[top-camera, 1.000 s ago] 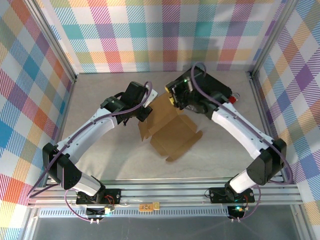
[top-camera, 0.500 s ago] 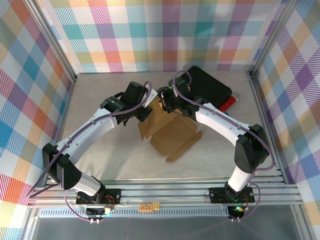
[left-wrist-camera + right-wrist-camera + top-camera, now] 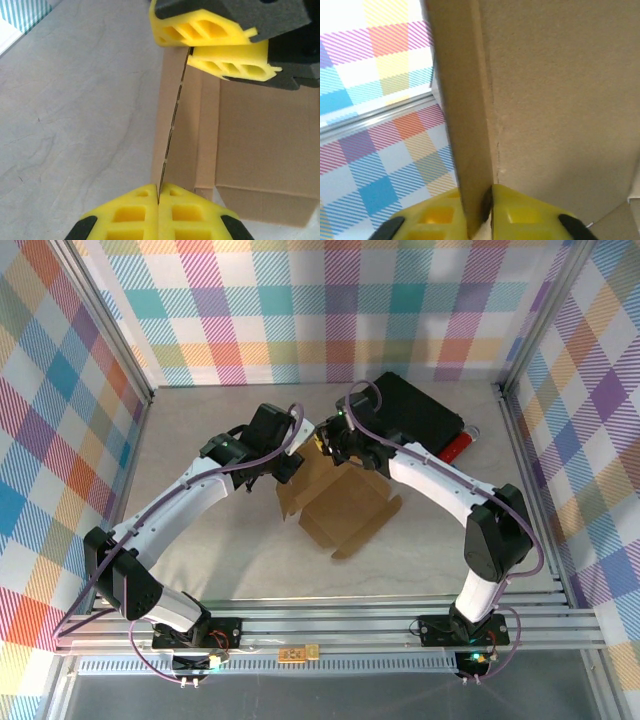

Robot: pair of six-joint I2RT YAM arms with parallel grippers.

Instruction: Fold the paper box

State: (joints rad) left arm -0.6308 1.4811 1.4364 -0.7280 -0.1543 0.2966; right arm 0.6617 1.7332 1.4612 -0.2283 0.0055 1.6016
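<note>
Left wrist view has the left fingers (image 3: 172,197) pinching the near end of an upright flap (image 3: 172,125) of the paper box (image 3: 260,145) and the right fingers (image 3: 200,54) pinching its far end, the box's remainder hanging above the tabletop (image 3: 75,100); this wall-folding step seemingly calls next for the left fingers to let go while the right hold the box.

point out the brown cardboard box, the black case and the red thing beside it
brown corrugated cardboard box (image 3: 345,508), top external view, its flat inner floor
black rectangular case (image 3: 425,412), top external view, middle of its top face
small red block (image 3: 457,447), top external view, its exposed end beside the case
</note>
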